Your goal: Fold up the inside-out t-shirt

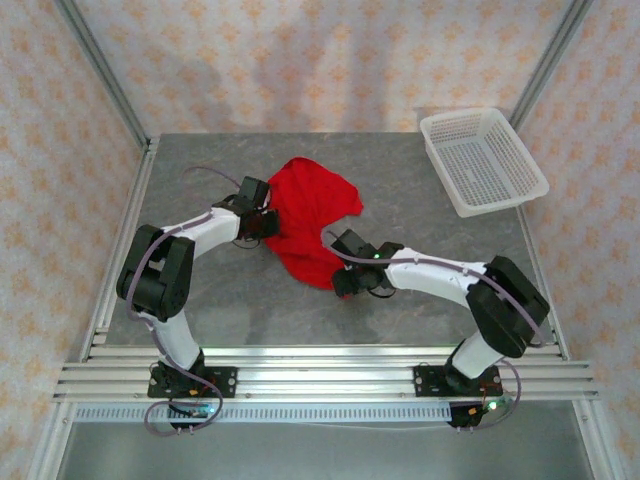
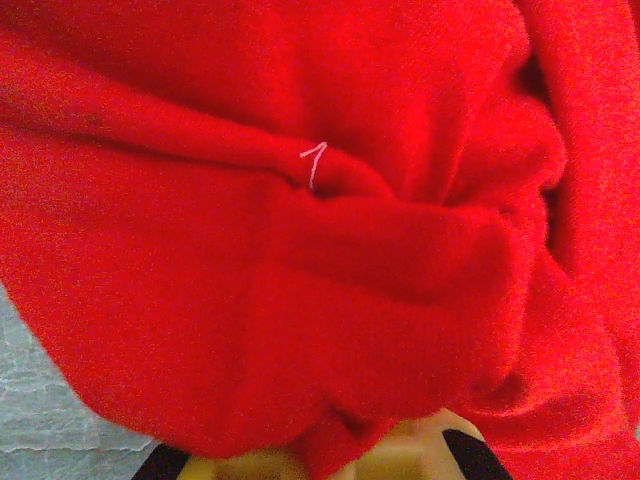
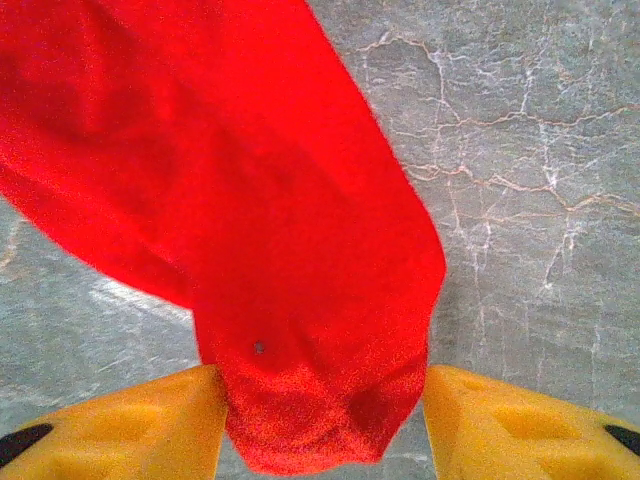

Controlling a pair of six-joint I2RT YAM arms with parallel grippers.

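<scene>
A: Begin at the near side. What does the right gripper (image 3: 320, 405) do?

B: It stands open, low over the table (image 1: 420, 300). Its two yellow fingers (image 3: 130, 425) are on each side of the nearest tip of the t-shirt (image 1: 310, 215). Both fingertips are right at the cloth's edges, but nothing is held there.

A: And the left gripper (image 1: 262, 222)?

B: It is a little farther, at the left edge of the shirt, and it is closed. In its wrist view the red cloth gathers right into the fingertips, so I judge that it pinches a fold.

A: How does the shirt lie?

B: It is crumpled in a heap near the middle of the table, between both grippers. I cannot recognise any sleeve or hem.

A: So what is the step?

B: I think it is to spread the shirt flat before any fold. The right gripper should take one layer at a real corner, not the thick tip. Then it should pull away from the left one, low over the surface, so the cloth slides open.

A: Is there room?

B: Yes, bare table lies in front of the heap and at both sides. Farther, at the far right corner, the white basket (image 1: 485, 160) stands well apart, and a wide pull to the right should stop before it. Behind the heap the patterned wall (image 1: 330, 60) closes the table, so there is less room.
</scene>
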